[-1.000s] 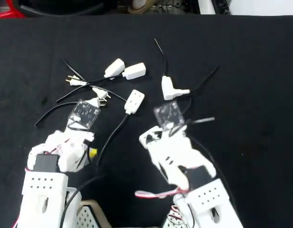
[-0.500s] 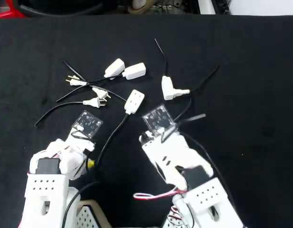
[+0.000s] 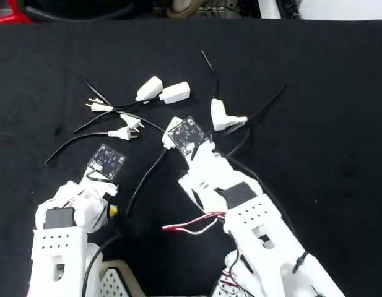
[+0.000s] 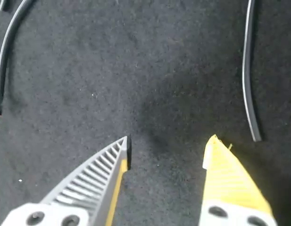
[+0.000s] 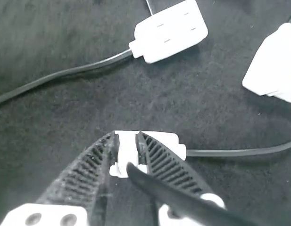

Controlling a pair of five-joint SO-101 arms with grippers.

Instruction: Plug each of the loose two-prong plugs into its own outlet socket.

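Two-prong plugs (image 3: 121, 132) have neither hand on them. Nearest the arm bases, the left hand (image 4: 169, 141) hangs partly open over bare black table (image 4: 150, 70), with a thin black cord (image 4: 246, 70) running past one finger. It sits well short of the plugs. A slanted reach from there could snag that cord before it gets to a plug.

Farther out, the right hand (image 5: 125, 136) is pinched narrow on a white corded block (image 5: 159, 141), gripping near one end and not across the middle. Whether this block is a socket cannot be told from the side shown. That off-centre pinch looks like the main risk. The block could swivel between the fingers, or slide out, once a plug is pushed against it or its lead (image 5: 239, 152) pulls taut.

Beyond it, toward the left arm's side, three plugs lie flat on the table with their black leads crossing one another. Lifting one is likely to drag its neighbours. Prongs lying flat also leave little to grip, so a plug may tilt off line with the slots.

Farthest, a slotted socket (image 5: 171, 30) and a second white piece (image 5: 272, 70) lie near each other. A sweeping hand or a tugged lead could knock them askew.
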